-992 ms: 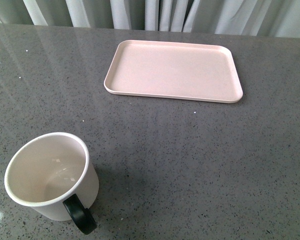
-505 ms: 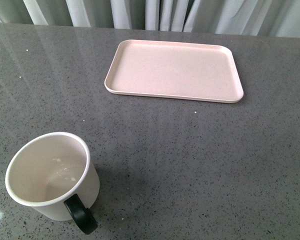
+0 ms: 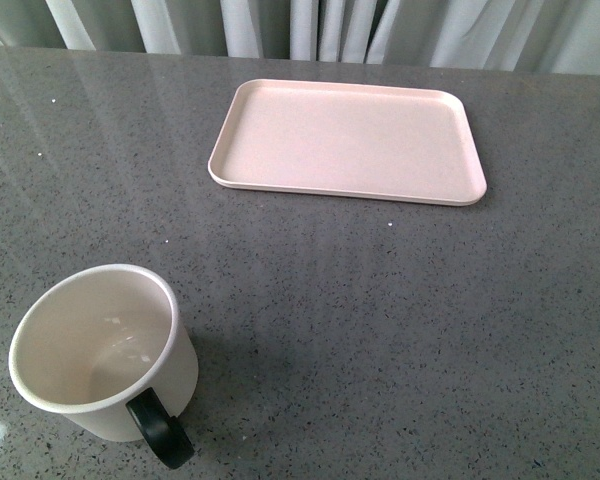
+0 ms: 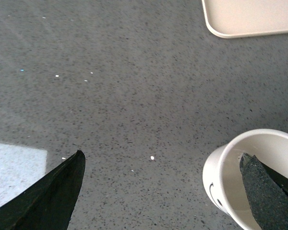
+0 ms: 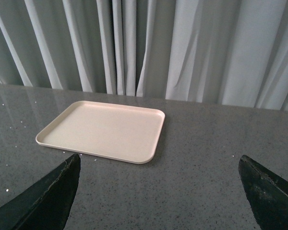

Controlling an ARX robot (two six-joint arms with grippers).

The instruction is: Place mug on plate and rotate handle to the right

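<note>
The cream-white mug stands upright on the grey table at the near left, apart from the plate. Its black handle points toward the near edge. The pale pink plate lies bare at the far centre. My left gripper is open beside the mug. One of its fingers is over the mug's opening and the other is over bare table. A bit of the black face print shows on the mug's side. My right gripper is open above the table, short of the plate. Neither arm shows in the front view.
Grey speckled tabletop stretches between mug and plate. Pale curtains hang behind the table's far edge. A corner of the plate shows in the left wrist view.
</note>
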